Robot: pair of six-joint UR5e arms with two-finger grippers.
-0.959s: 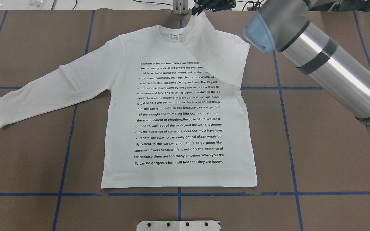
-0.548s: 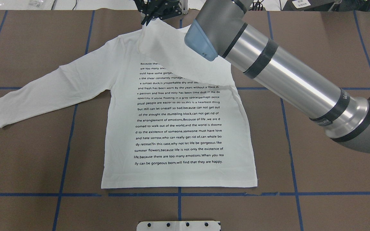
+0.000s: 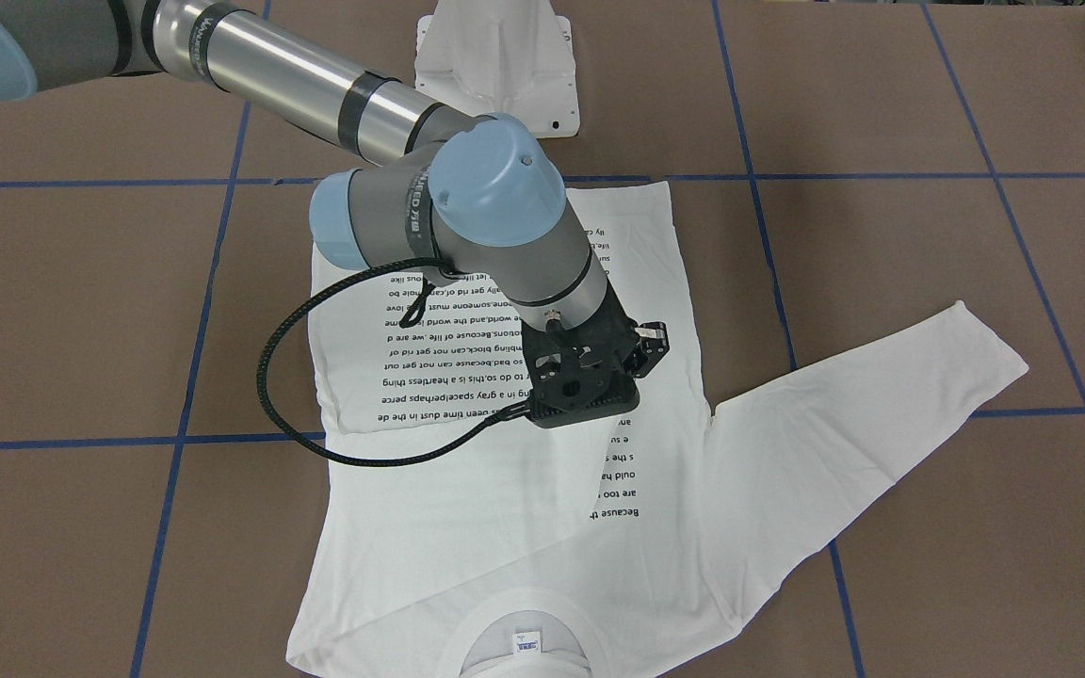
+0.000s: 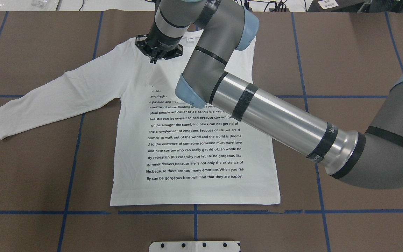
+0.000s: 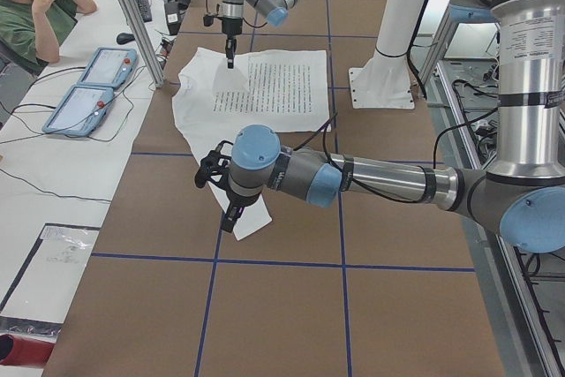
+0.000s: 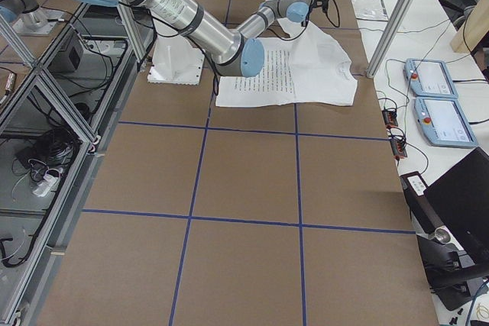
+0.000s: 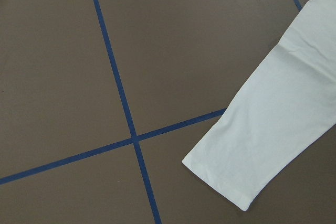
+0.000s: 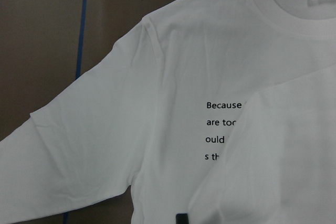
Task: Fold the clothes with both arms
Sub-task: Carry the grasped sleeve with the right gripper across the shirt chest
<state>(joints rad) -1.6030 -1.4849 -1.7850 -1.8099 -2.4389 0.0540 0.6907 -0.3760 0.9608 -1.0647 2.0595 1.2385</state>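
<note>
- right hand [image 4: 155, 58] is pinching the shirt [image 4: 194, 189] by its folded-over sleeve [image 4: 166, 77], fingertips mostly hidden
- left hand [image 5: 229, 218] is by the other cuff [image 7: 226, 182], can't tell if open or closed

Right arm [image 4: 278, 119] and left arm [image 5: 380, 178]: grey joint housings, polished silver tubes ringed with black bands, light-blue caps [image 3: 495, 184]. Black braided cable [image 3: 261, 377] looped beside the right wrist; white lettering on its housing.

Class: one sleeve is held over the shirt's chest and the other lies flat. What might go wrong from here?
1. The folded sleeve hangs from the right gripper; released high, it may land bunched.
2. The left gripper hovers by the flat sleeve; folding it inward could meet the right arm stretched across the T-shirt.
</note>
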